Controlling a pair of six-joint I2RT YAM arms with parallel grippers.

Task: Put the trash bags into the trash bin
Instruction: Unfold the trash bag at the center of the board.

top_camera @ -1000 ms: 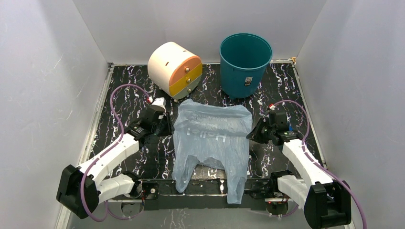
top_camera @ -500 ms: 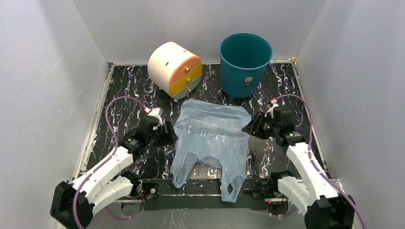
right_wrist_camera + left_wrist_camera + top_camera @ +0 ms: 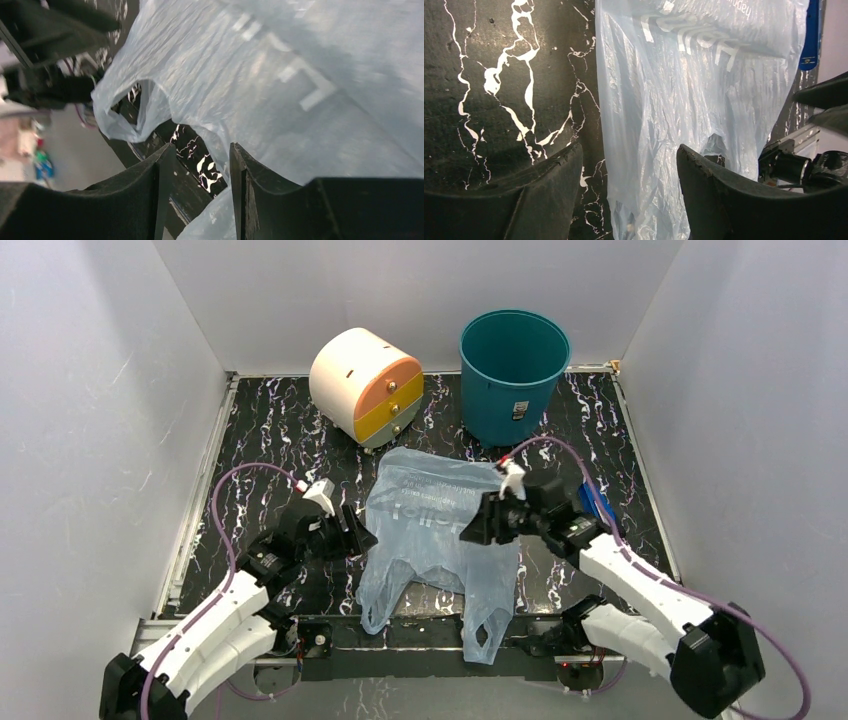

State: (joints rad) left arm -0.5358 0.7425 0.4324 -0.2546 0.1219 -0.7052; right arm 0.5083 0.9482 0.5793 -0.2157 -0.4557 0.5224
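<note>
The pale blue trash bag [image 3: 420, 540] lies flat mid-table, its handles hanging over the near edge. The teal trash bin [image 3: 513, 370] stands upright and empty-looking at the back, apart from the bag. My left gripper [image 3: 362, 538] is open at the bag's left edge. In the left wrist view the bag [image 3: 684, 90] has that edge running between the spread jaws of the left gripper [image 3: 629, 155]. My right gripper [image 3: 470, 530] hovers open over the bag's right side. The right wrist view shows the bag [image 3: 280, 75] with a fold between the jaws of the right gripper [image 3: 200, 150], not pinched.
A cream and orange drum-shaped box [image 3: 365, 385] sits at the back, left of the bin. A small dark blue flat object [image 3: 598, 502] lies right of the bag, beside the right arm. White walls close in the black marbled table [image 3: 260, 440] on three sides.
Both grippers have opened. The right arm has swung left onto the bag's right side. The left arm has drawn toward me and stayed at the bag's left edge.
</note>
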